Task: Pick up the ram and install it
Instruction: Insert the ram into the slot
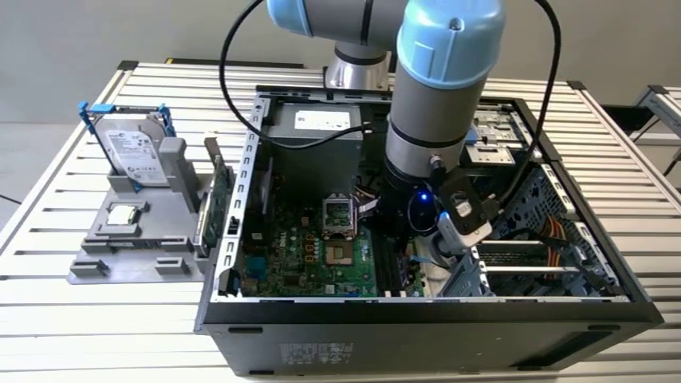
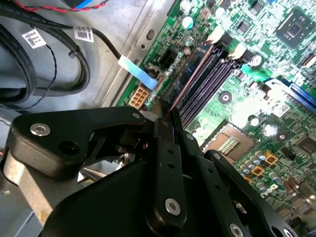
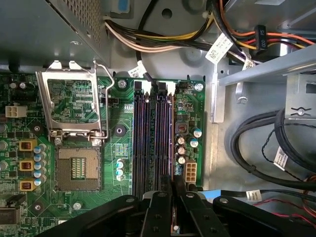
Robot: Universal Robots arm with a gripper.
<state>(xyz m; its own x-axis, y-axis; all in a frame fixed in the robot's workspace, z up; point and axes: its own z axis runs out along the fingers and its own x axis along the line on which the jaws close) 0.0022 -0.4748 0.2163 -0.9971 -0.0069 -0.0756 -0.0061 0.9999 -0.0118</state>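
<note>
Second wrist view: ram edge-on, claw-clamped.

You've got one open computer case on the counter. One hard drive stands in one grey holder, with one small silver chip there too. On the motherboard, count four memory slots, one open processor socket, and one claw.
</note>
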